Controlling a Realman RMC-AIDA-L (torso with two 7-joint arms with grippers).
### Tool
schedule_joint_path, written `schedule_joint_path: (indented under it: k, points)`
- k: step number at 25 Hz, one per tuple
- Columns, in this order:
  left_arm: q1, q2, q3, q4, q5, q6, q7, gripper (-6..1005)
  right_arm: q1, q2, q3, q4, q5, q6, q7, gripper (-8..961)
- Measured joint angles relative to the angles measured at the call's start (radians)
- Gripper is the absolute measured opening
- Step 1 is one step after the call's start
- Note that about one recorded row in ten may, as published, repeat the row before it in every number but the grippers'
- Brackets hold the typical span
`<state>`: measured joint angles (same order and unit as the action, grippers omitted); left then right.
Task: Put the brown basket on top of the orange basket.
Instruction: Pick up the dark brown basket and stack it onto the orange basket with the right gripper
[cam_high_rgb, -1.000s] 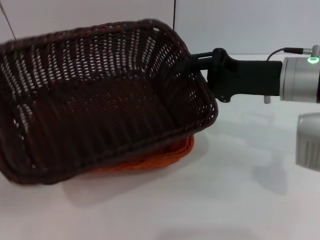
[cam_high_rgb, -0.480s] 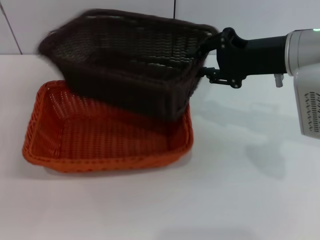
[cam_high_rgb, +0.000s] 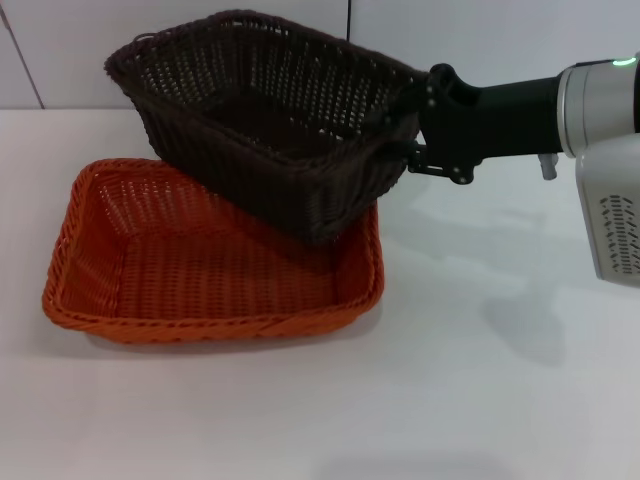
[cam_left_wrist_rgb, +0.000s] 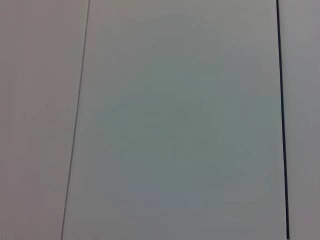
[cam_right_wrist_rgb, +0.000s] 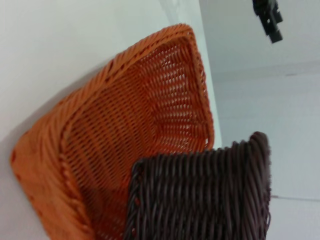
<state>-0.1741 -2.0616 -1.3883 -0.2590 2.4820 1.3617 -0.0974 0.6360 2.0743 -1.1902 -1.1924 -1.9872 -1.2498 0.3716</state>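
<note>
The brown basket hangs tilted in the air above the back right part of the orange basket, which lies flat on the white table. Its low front corner is close over the orange basket's right side; I cannot tell whether they touch. My right gripper comes in from the right and is shut on the brown basket's right rim. The right wrist view shows the brown basket's wall over the orange basket. My left gripper shows small and far off there, away from both baskets.
The white table stretches in front and to the right of the baskets. A white panelled wall stands close behind them; the left wrist view shows only that wall.
The brown basket, held by my right gripper, has swung away from the camera, back and down, uncovering the orange basket. In the last half second it sank a little and tipped its opening more upward.
</note>
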Motion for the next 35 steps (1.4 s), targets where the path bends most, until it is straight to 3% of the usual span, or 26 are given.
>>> schedule_joint_path:
  k: [12, 26, 35]
  points:
    - [0.017, -0.003, 0.0, 0.001, 0.0, 0.016, -0.007, 786, -0.019, 0.003, -0.04, -0.08, 0.056, -0.029, 0.017, 266]
    - [0.034, -0.008, -0.005, 0.003, 0.0, 0.056, -0.057, 786, -0.07, -0.006, -0.061, -0.168, 0.055, -0.137, -0.01, 255]
    - [0.045, -0.012, 0.004, -0.004, 0.0, 0.056, -0.058, 786, -0.09, -0.01, -0.043, -0.177, 0.112, -0.143, -0.07, 125]
